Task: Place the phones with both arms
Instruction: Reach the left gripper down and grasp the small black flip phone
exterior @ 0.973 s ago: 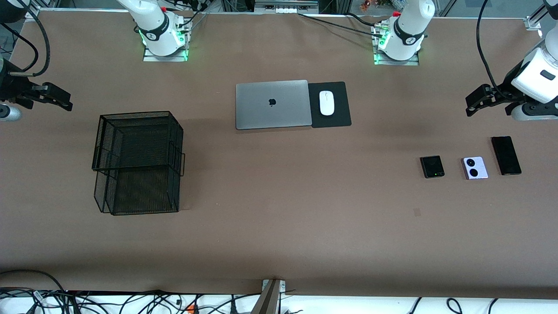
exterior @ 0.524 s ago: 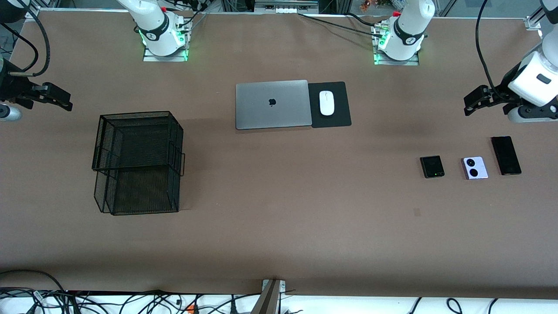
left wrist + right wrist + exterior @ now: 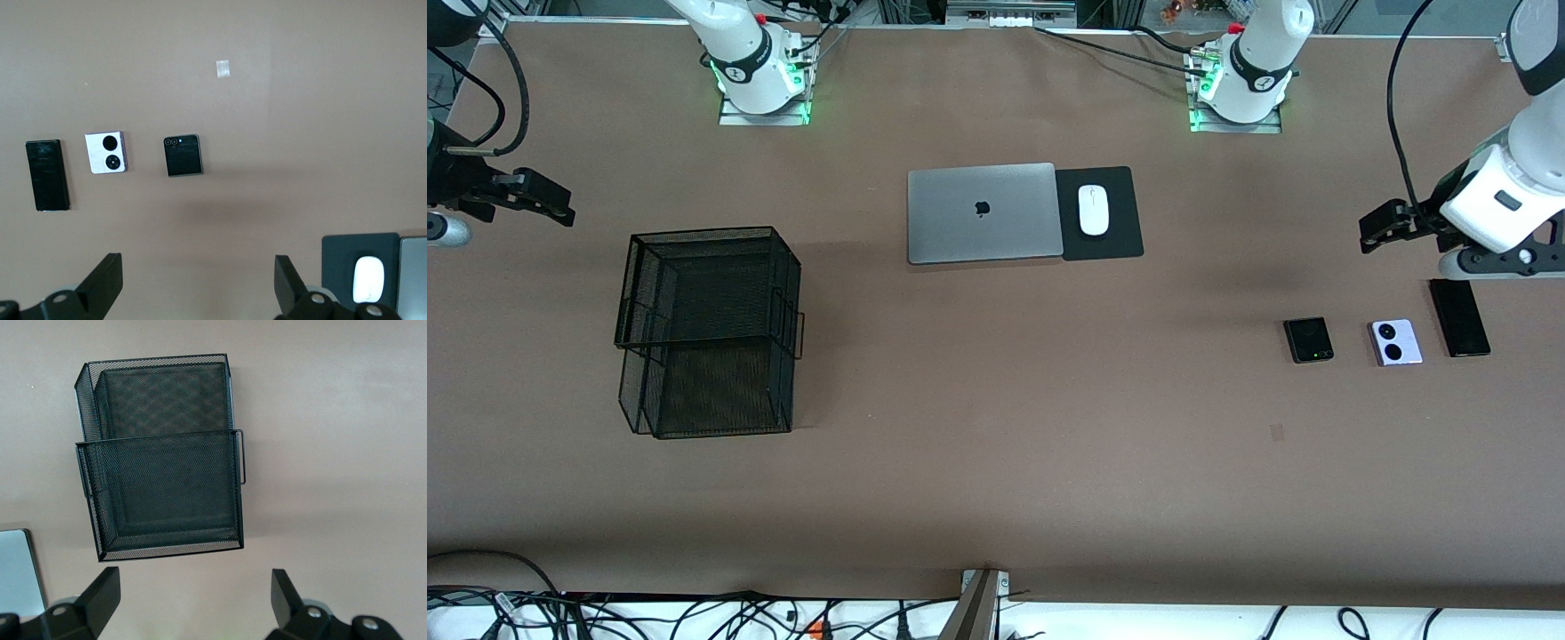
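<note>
Phones: three lie in a row near the desk's edge at the left arm's end, none lifted yet. They are a small squarish black phone [image 3: 1308, 340], a small squarish lilac-white phone with two black circles [image 3: 1394, 342] and a long slim black slab phone [image 3: 1459, 316].
Spacing: each lies apart from its neighbour, the lilac-white one between the two black ones.
Left gripper: the left gripper [image 3: 1375, 229] hangs in the air over bare desk near the slab phone's end that is farther from the front camera. Its fingers are spread wide and hold nothing.
Key relation: the phones lie toward the front camera from this gripper; the slab's long axis runs from nearer to farther, so its narrow width looks the likelier span to grip.
Nearer arm: the left arm, by a wide margin.
Right gripper: the right gripper [image 3: 551, 205] waits over the desk's edge at the right arm's end, fingers fully parted and empty.
Black wire-mesh two-tier tray [image 3: 707, 331]: stands near that gripper, well apart from the phones; probably where they go.
</note>
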You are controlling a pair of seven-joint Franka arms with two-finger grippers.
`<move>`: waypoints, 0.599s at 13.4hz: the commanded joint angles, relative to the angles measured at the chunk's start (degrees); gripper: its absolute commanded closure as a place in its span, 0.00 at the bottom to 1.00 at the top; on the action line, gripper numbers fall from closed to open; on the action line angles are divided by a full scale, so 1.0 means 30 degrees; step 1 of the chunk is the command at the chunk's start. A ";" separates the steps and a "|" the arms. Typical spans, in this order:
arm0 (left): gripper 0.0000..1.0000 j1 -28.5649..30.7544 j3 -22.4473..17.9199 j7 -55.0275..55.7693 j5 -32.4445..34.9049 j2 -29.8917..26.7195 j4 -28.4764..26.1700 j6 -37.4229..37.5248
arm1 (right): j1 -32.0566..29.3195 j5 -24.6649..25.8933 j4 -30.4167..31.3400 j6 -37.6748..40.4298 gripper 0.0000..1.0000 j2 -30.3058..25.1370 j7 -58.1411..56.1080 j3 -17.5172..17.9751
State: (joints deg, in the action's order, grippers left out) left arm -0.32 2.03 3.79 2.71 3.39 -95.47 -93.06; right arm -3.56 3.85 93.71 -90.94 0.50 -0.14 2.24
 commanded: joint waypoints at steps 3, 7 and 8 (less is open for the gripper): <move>0.00 0.0955 -0.0092 -0.0941 -0.0114 0.2234 0.0244 -0.1144 | 0.0046 -0.0345 -0.0183 0.0226 0.00 -0.0020 0.0194 -0.0014; 0.00 0.1833 -0.0092 -0.1641 0.0326 0.4168 -0.0313 -0.4071 | 0.0046 -0.0345 -0.0183 0.0226 0.00 -0.0050 0.0194 -0.0014; 0.00 0.1951 -0.0092 -0.1876 0.0297 0.4549 -0.0808 -0.5065 | 0.0046 -0.0345 -0.0183 0.0226 0.00 -0.0050 0.0194 -0.0014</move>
State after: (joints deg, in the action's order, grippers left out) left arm 4.68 1.58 0.44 2.83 15.37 -96.44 -104.25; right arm -3.55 3.84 93.71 -90.94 0.50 -0.14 2.25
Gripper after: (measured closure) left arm 0.000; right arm 0.000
